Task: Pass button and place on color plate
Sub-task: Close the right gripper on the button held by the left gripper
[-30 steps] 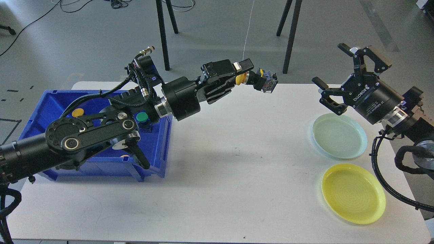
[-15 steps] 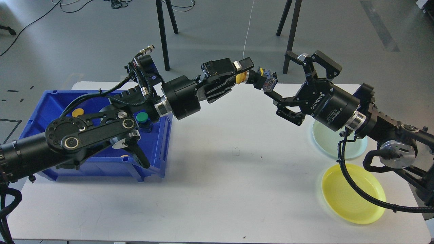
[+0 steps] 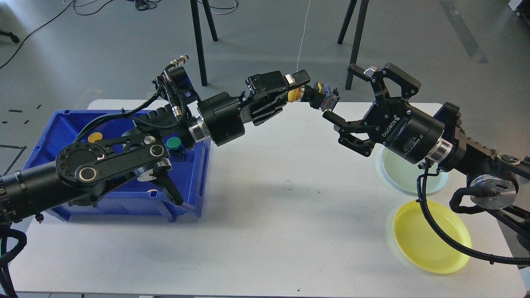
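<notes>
My left gripper (image 3: 295,89) is shut on a yellow push button (image 3: 316,96), gripping its yellow cap and holding it in the air over the far middle of the table; its black and blue body sticks out to the right. My right gripper (image 3: 340,94) is open, its two fingers spread above and below the button's right end, not closed on it. A yellow plate (image 3: 430,236) lies at the front right. A pale green plate (image 3: 403,176) lies behind it, partly hidden by my right arm.
A blue bin (image 3: 194,174) stands at the left, partly hidden by my left arm, holding a green button (image 3: 173,143) and a yellow one (image 3: 95,137). Black stand legs (image 3: 198,41) rise behind the white table (image 3: 269,215).
My right arm has swung left from the far right up to the held button, its open fingers now flanking the button's end. My left gripper has kept the button nearly still.
</notes>
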Robot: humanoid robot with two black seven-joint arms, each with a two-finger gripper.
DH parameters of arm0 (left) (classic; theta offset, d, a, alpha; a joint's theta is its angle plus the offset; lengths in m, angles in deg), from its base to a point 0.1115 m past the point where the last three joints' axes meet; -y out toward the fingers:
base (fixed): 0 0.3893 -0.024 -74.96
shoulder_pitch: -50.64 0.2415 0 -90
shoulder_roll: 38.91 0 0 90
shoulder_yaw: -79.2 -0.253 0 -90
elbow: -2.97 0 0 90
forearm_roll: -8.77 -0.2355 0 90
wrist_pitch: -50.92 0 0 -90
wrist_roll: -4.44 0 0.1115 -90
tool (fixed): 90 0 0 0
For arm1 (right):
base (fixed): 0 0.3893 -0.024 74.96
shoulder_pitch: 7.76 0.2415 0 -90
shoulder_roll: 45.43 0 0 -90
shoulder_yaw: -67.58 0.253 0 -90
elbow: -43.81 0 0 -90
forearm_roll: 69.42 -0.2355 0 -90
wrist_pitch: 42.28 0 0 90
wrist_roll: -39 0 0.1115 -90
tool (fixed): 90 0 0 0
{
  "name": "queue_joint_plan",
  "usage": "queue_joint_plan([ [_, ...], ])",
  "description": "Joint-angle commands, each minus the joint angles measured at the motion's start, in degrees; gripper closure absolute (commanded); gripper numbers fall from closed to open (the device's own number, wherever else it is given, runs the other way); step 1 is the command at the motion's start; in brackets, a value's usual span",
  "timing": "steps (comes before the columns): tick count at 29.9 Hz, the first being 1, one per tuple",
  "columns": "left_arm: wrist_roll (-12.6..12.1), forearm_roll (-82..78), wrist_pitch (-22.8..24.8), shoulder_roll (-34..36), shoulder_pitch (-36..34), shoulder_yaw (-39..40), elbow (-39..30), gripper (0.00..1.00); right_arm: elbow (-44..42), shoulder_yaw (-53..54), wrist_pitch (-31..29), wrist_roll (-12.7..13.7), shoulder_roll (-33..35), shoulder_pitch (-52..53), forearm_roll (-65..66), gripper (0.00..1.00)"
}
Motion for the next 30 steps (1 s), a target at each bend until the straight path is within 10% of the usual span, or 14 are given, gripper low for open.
queue_joint_plan([
  [1, 0.0, -0.08, 0.08, 0.03, 0.0, 0.0, -0.06, 0.93, -0.09, 0.06, 0.0, -0.03, -0.18, -0.09, 0.34, 0.25],
  [30, 0.0, -0.17, 1.4, 0.21, 0.17, 0.18, 0.03, 0.93, -0.35, 0.06, 0.0, -0.03, -0.27, 0.27, 2.1, 0.91],
])
